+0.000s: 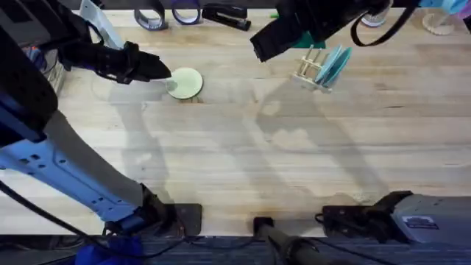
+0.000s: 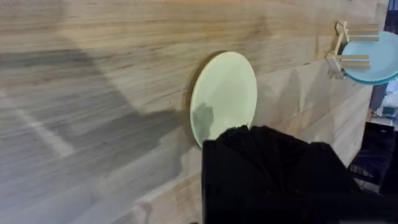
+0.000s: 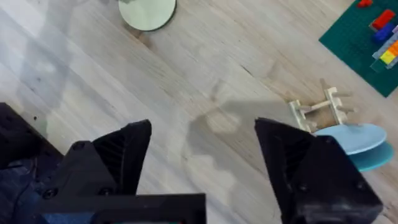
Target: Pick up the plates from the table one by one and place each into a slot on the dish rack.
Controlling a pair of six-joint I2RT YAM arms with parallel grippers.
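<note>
Now the left gripper (image 1: 163, 72) sits at the edge of the pale yellow plate (image 1: 185, 83), which lies flat on the tabletop (image 1: 243, 162) in the far left part of the overhead view. From the left wrist camera, the black gripper body covers the near rim of that plate (image 2: 225, 93), and its fingers are shut.

Across the tabletop, the dish rack (image 1: 312, 70) stands at the far side, right of the middle. Two plates already stand on edge in its slots: a light blue plate (image 1: 335, 62) and, tight behind it, a turquoise plate (image 1: 340, 73). Both lean a little between the pegs. The right wrist camera shows the same rack (image 3: 318, 111) with the light blue plate (image 3: 351, 135) and the turquoise plate (image 3: 367, 163) under it.

The right gripper (image 3: 202, 155) is open, its two black fingers spread wide above bare wood, holding nothing. It hangs near the rack, and the rack lies just beyond one finger.

Along the far edge of the tabletop lie two tape rolls (image 1: 168, 16) and a black stapler (image 1: 225, 16). A green brick baseplate (image 3: 367, 37) with coloured bricks lies beyond the rack.
</note>
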